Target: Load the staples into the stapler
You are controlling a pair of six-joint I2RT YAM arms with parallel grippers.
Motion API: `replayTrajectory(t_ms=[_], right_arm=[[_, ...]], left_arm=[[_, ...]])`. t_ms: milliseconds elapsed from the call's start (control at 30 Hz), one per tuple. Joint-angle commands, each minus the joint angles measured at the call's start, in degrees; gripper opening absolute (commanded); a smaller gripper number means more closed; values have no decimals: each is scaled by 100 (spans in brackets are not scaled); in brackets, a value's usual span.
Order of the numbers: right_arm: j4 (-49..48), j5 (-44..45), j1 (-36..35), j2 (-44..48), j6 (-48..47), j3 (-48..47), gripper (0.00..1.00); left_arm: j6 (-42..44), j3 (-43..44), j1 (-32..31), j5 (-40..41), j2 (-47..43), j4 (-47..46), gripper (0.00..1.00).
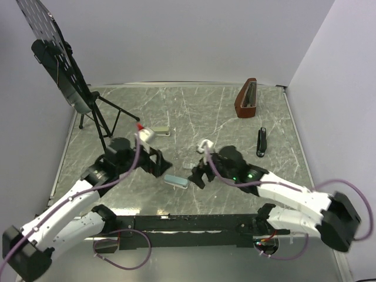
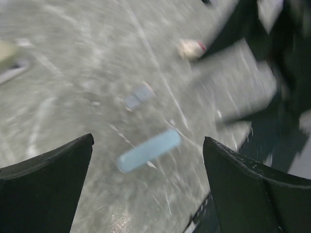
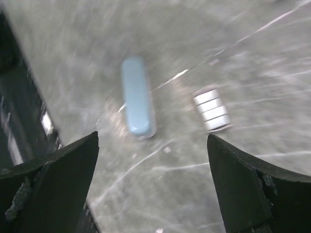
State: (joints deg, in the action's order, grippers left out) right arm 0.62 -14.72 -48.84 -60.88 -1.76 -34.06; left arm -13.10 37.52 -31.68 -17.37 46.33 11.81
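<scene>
Both end effectors hang low over the near centre of the marbled worktop [image 1: 223, 111], facing each other across a grey-blue stapler [image 3: 137, 103], which is the task item. The right end effector [image 3: 151, 138] has its fingers spread wide with nothing between them. The staples [image 3: 212, 110], a small silvery ribbed strip, lie loose on the worktop near the grey-blue stapler and below this end effector, within direct reach for a pinch from above. The left end effector [image 1: 160, 167] is likewise fully open and empty, positioned to assist from the left. The black stapler [image 1: 262, 142] lies at the right of the worktop, apparently closed, well apart from both end effectors and from the staples. Judged from this layout, loading has not begun: the grey-blue stapler must first be opened to expose its rail. The thin strip is likely to be difficult to pinch from a flat surface.
</scene>
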Motion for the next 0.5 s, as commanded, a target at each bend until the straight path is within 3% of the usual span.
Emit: replayTrajectory(t_ms=[0,200,467], right_arm=[[-1089,1275,120,1155,448,821,100],[-2022,2911,147,2640,1028,1973,100],[-2294,3573,164,3662,1046,2791,100]], left_arm=[[1001,221,-1188,260,306,224,99],[2302,633,-2174,57,1298,874,99],[3990,1178,-2633,58,2433,1394,98]])
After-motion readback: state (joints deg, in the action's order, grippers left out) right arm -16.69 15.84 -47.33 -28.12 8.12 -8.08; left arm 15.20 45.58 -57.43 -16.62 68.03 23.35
